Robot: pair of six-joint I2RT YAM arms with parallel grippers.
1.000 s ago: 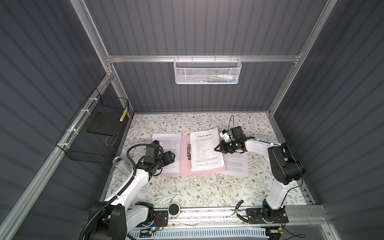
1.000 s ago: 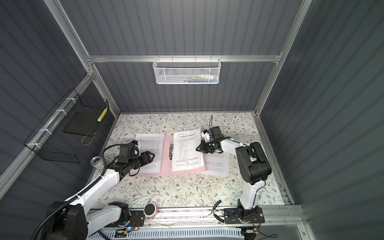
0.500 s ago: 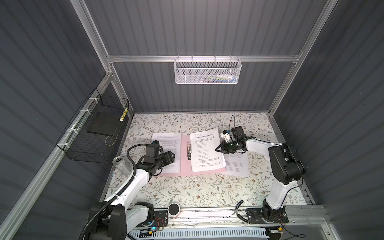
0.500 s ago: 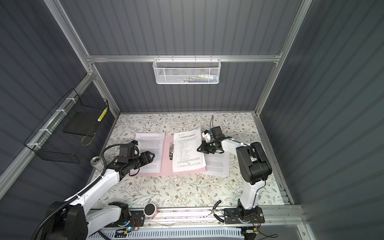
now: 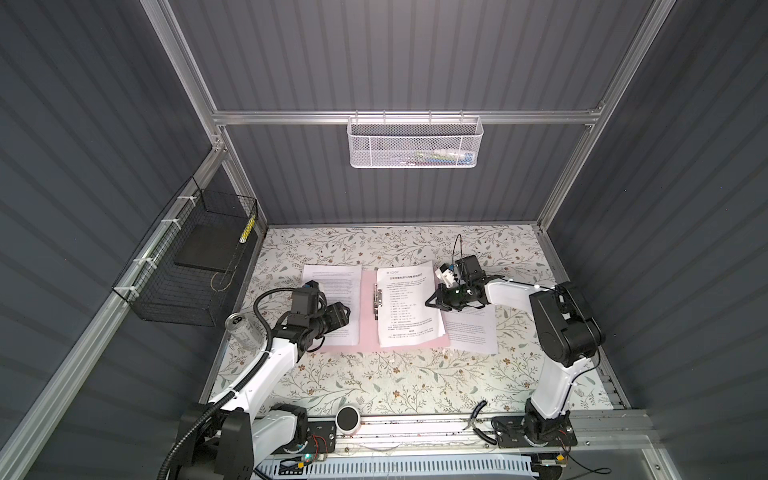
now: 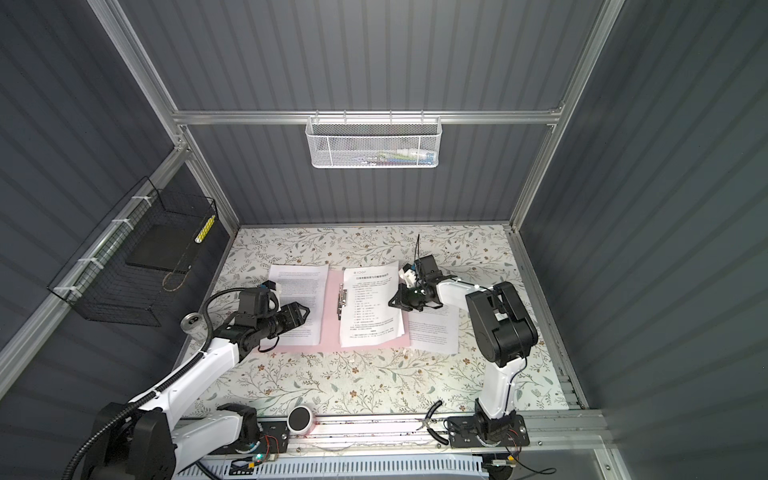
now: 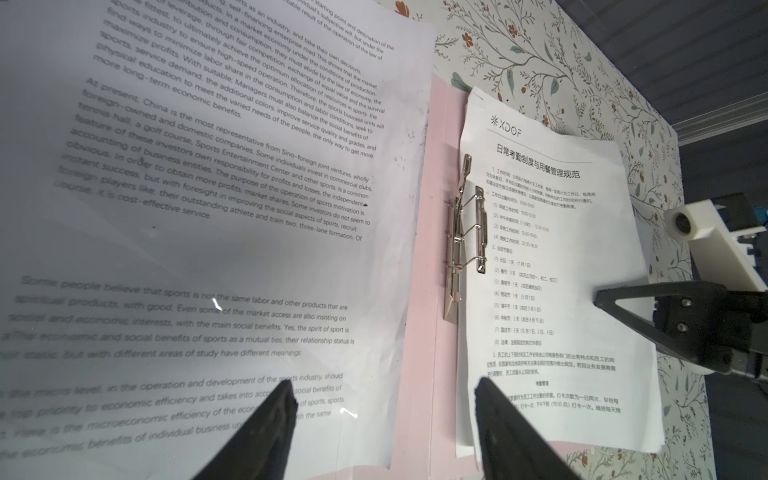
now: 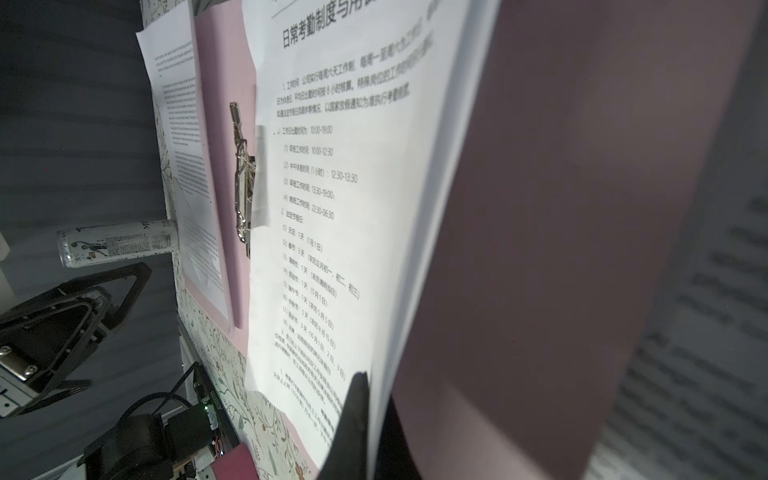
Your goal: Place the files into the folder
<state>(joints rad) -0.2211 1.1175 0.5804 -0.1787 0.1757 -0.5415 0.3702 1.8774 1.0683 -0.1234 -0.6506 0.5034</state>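
The pink folder point(image 5: 368, 332) point(image 6: 330, 328) lies open on the table, its silver clip point(image 5: 377, 301) point(image 7: 461, 232) along the spine. One of the files point(image 5: 332, 282) point(image 7: 208, 208), an English-text sheet, lies on its left cover. A stack of files point(image 5: 409, 307) point(image 6: 370, 307) point(image 8: 332, 208) rests on the right half, and my right gripper point(image 5: 428, 303) point(image 8: 372, 399) is shut on the stack's right edge. Another sheet point(image 5: 473, 332) lies on the table to the right, partly under the folder. My left gripper point(image 5: 348, 313) point(image 7: 384, 386) hovers open over the left sheet's near end, holding nothing.
A drink can point(image 5: 243, 330) point(image 8: 116, 245) stands at the table's left edge beside my left arm. A black wire basket point(image 5: 166, 291) with a dark grey slab point(image 5: 208, 249) hangs on the left wall. A white mesh basket point(image 5: 415, 143) hangs on the back wall. A black round object point(image 5: 348, 419) and pliers point(image 5: 478, 419) lie on the front rail.
Almost nothing differs. My right gripper stays shut on the stack, which has shifted only very slightly. The left arm has not moved.
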